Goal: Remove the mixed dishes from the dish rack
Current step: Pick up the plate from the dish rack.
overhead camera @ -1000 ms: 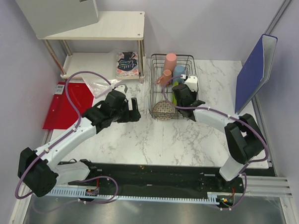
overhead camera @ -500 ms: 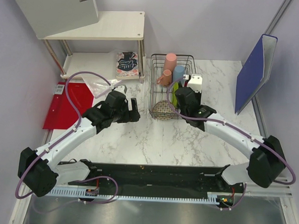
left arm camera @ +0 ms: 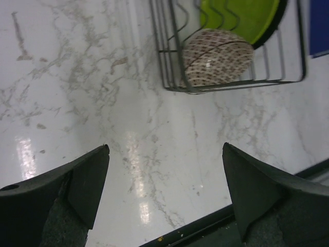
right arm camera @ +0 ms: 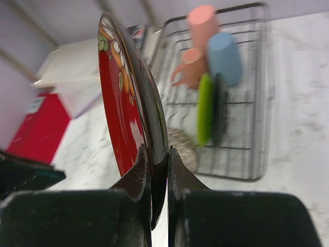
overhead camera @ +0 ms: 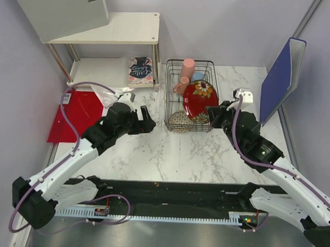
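The table (overhead camera: 175, 151) is white marble with grey lines, and the walls (overhead camera: 229, 22) are pale purple. A white shelf (overhead camera: 120, 28) stands at 11 o'clock, a red board (overhead camera: 72, 117) lies at 9 o'clock, and a blue folder (overhead camera: 279, 79) leans at 3 o'clock.

There is one dish rack (overhead camera: 167, 91), at 12 o'clock on the table. There are three cups at its far end: a tall pink cup (overhead camera: 187, 67), a small pink mug (overhead camera: 183, 83) and a light-blue cup (right arm camera: 224, 56). There are three plates. The lime-green plate (right arm camera: 205, 110) and the black plate (right arm camera: 220, 108) stand in the rack. One speckled bowl (left arm camera: 216, 64) sits in its 7 o'clock corner.

The right gripper (right arm camera: 157, 159) pinches the rim of the dark red plate (overhead camera: 200, 100), held up over the rack's 4 o'clock side. The left gripper (overhead camera: 147, 121) is wide open and holds nothing, at 9 o'clock from the rack.

The flowery packet (overhead camera: 139, 70) has writing too small to read.
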Controlling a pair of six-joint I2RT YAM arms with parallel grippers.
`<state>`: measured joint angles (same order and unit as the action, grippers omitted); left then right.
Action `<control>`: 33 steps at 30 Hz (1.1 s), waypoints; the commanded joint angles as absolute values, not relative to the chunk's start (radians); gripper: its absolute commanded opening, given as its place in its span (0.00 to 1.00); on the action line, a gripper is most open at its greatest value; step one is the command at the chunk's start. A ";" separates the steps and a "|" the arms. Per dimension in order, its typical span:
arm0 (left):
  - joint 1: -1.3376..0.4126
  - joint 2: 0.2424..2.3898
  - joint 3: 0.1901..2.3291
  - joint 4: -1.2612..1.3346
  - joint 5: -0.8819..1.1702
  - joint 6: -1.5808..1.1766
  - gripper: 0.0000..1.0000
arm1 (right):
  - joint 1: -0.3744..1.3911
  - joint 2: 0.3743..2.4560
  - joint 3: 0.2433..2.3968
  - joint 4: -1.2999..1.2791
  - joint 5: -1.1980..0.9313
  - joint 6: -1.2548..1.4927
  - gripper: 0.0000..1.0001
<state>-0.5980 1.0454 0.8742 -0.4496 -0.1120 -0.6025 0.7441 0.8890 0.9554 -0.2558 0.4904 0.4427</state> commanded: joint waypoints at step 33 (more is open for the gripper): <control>-0.601 0.753 0.594 0.206 0.439 -0.706 0.77 | 0.750 0.841 0.540 0.497 -0.353 0.939 0.00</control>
